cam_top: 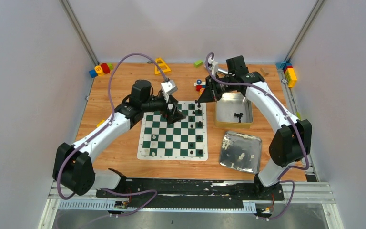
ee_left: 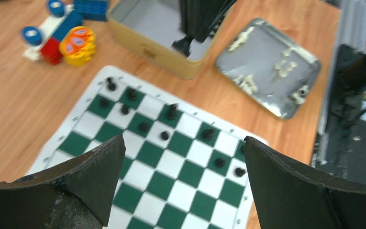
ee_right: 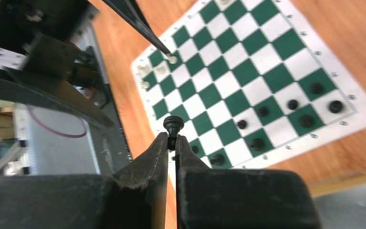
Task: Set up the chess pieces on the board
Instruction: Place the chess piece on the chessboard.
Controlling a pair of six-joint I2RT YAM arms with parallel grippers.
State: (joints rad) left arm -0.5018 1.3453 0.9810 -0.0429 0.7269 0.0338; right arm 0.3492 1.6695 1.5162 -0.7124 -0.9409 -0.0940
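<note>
- Your right gripper [ee_right: 171, 139] has its jaws nearly together, pinching one black piece [ee_right: 173, 124].
- That piece hangs off the board's [cam_top: 169, 140] far right corner, on the tin side. It is raised above the table.
- The piece's long axis runs in line with the fingers. Its flared end pokes past the tips and points downward in the left wrist view.
- Your left gripper [ee_left: 182, 140] has its jaws spread wide and holds nothing. It hovers over the far middle of the board.
- The other black pieces [cam_top: 199, 125] stand mostly down the board's right side, with a few more in the far right corner. They stand spread out, with only a few near the held piece.
- A few white pieces [cam_top: 153, 138] stand at the board's near left corner.
- The open gold tin [cam_top: 233, 125] sits just beside the board's far right edge, with a black figure [cam_top: 238, 115] lying inside.
- The silver lid [cam_top: 233, 143] lies right of the board's near corner and carries white figures [cam_top: 240, 155].
- Toy blocks [cam_top: 199, 85] sit just beyond the board's far right corner, close behind the right gripper.
</note>
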